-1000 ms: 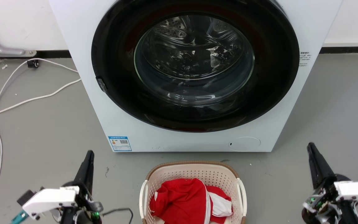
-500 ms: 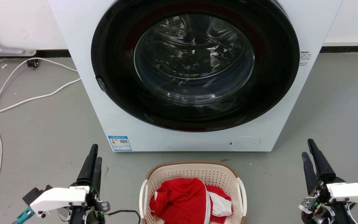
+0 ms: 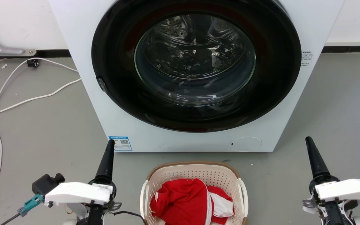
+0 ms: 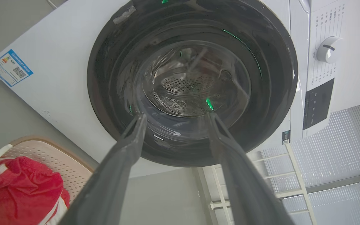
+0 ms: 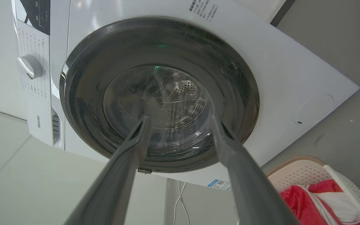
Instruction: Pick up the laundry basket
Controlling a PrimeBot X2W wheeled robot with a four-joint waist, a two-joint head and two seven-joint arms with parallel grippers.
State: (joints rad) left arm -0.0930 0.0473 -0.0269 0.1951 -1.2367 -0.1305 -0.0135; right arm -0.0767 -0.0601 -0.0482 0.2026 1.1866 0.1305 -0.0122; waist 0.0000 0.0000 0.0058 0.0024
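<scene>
Grey floor (image 3: 42, 125), laundry basket (image 3: 183, 173) between two open pincers

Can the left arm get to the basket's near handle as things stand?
Probably yes: the left pincer is open, beside the laundry basket, with bare floor between it and the white side handle facing it.

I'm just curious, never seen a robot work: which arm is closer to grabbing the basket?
Left, slightly: the left pincer stands nearer the laundry basket than the right pincer, which sits farther out. Both are open.
</scene>
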